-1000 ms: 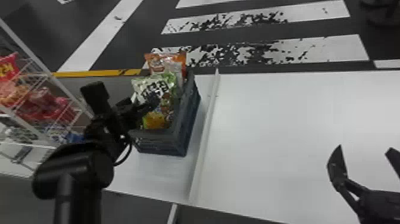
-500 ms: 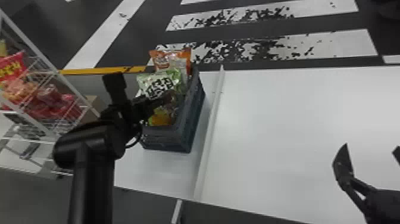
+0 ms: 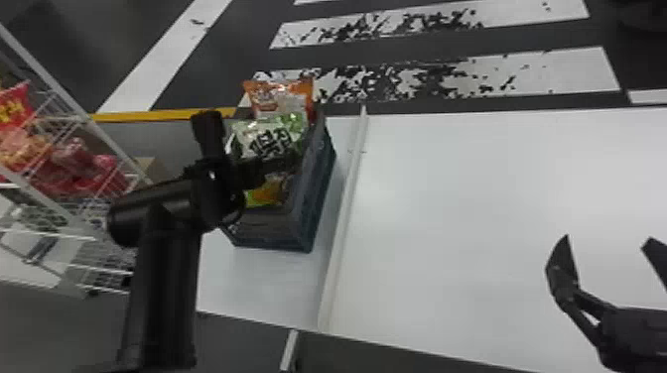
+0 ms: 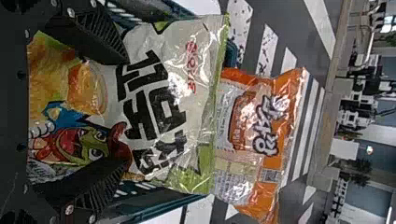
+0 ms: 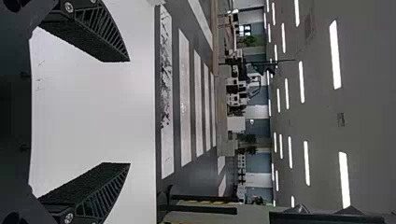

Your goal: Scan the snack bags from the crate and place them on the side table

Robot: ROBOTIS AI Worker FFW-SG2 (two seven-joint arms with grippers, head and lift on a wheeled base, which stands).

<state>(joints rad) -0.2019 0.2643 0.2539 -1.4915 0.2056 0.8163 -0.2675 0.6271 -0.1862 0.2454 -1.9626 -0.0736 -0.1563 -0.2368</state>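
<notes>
I have my left gripper (image 3: 250, 135) down at the crate (image 3: 317, 191), its fingers parted with the green-and-white snack bag (image 3: 273, 136) between them. They are not closed on it; whether either finger touches the bag, I cannot tell. That bag stands in the crate, and the orange snack bag (image 3: 283, 92) stands just behind it, on the side away from me, its top rising above the crate's rim.

The crate rests on the left part of the bench (image 3: 471, 198), close to the far edge. Just to its right, a raised white strip (image 3: 347, 198) runs between the bench's far and near edges. My right gripper (image 3: 608, 242) is over the right part, near the near edge, fingers wide apart and released. Left of the bench, red bags (image 3: 89, 168) lie on a wire rack (image 3: 99, 131).
</notes>
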